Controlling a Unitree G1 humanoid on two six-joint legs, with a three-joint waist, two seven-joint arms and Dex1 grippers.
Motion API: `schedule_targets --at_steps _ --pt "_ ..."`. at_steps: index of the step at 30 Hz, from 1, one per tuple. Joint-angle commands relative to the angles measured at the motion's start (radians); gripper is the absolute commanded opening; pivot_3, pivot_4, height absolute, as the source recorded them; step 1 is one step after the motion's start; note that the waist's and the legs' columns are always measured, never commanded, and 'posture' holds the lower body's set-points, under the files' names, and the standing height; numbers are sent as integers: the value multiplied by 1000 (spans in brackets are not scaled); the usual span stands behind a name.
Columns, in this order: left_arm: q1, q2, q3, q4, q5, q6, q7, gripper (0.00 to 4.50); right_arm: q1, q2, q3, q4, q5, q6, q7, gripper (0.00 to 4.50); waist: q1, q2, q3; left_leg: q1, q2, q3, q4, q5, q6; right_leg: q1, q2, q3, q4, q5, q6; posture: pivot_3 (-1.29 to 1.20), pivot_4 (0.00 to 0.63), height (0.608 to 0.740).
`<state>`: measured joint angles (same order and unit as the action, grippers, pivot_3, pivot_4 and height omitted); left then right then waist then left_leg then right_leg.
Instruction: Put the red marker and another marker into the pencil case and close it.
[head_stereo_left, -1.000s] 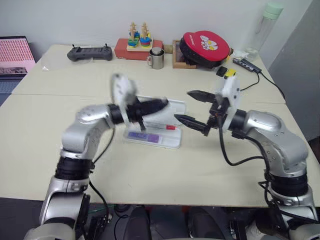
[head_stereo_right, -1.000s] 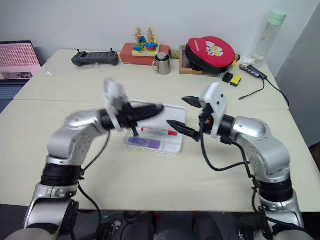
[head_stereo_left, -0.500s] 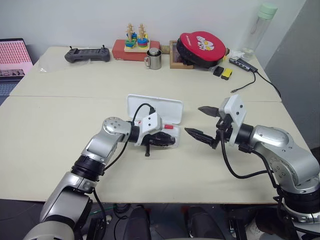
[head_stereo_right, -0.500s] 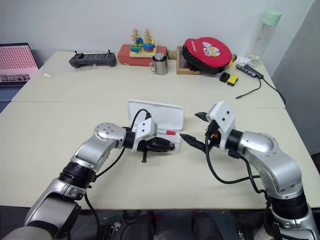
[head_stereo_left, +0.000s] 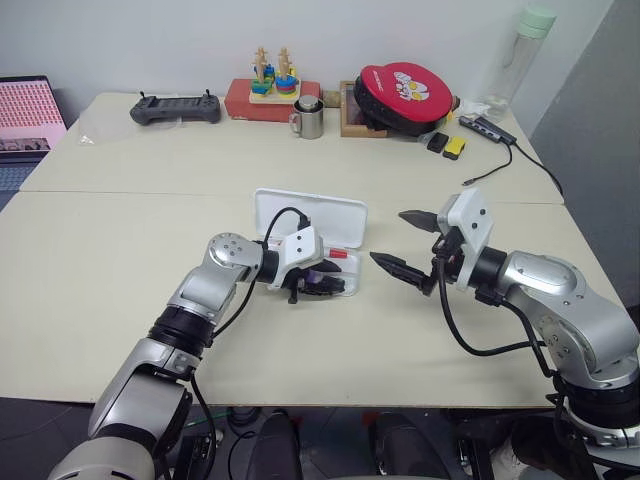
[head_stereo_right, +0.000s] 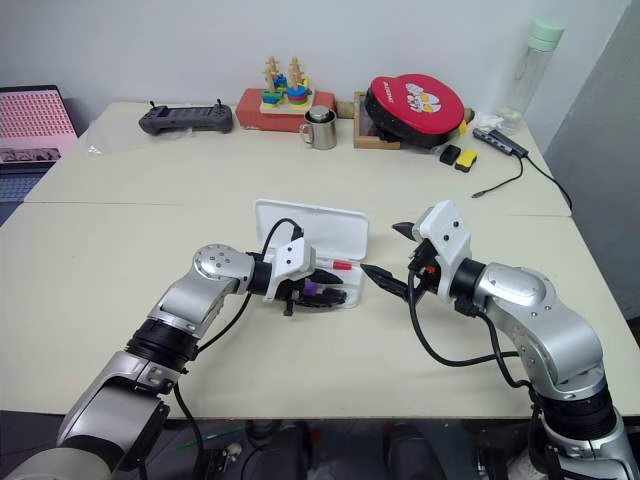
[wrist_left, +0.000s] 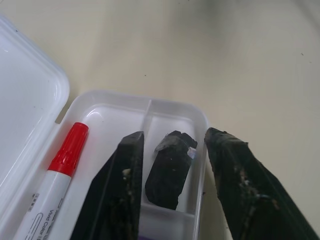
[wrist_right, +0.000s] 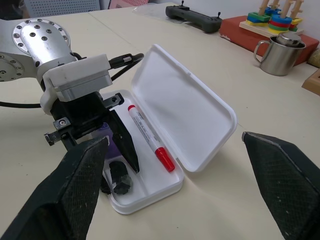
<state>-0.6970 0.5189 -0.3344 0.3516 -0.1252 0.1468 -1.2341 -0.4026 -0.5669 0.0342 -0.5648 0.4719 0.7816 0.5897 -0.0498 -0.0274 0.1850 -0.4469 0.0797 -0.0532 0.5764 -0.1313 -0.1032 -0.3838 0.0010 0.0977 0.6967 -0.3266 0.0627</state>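
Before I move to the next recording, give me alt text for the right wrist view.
An open white pencil case lies on a beige table, with the red marker inside and the left hand reaching into its tray over a purple marker. A steel mug stands behind.

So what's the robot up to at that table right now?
It is packing markers into an open white pencil case. The red marker already lies in the tray, and the left gripper is down inside the case with its fingers parted, beside the purple marker. The right gripper hangs open just off the case's end, holding nothing. The lid is up, so closing is not yet done.
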Motion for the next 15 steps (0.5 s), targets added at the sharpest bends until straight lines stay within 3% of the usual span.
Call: schedule_targets --at_steps 1,4,8,12,15 --pt "-13 -7 31 -33 -16 6 -6 2997 -13 -3 -4 -20 1 -18 1 4500 0 0 0 0 0 0 0 0 0 0 0 0 0 0 0 0 150 740" --pt "-12 -7 51 -42 -26 22 0 3563 -25 2 -5 -9 6 -23 7 4500 0 0 0 0 0 0 0 0 0 0 0 0 0 0 0 0 150 740" --pt "7 16 195 -125 -155 151 37 4427 -171 44 29 143 -11 -55 35 4500 -13 0 0 0 0 0 1 0 0 0 0 0 1 0 0 0 150 740" --pt "57 74 309 -171 -214 224 73 4470 -328 100 63 379 -83 -113 19 4500 -16 0 0 1 1 -1 1 1 1 0 0 0 1 0 1 0 150 740" --pt "104 146 448 -178 -269 280 122 4500 -500 171 91 650 -161 -189 -1 3989 -30 1 0 2 1 0 0 1 1 0 0 0 2 2 -2 0 150 740"
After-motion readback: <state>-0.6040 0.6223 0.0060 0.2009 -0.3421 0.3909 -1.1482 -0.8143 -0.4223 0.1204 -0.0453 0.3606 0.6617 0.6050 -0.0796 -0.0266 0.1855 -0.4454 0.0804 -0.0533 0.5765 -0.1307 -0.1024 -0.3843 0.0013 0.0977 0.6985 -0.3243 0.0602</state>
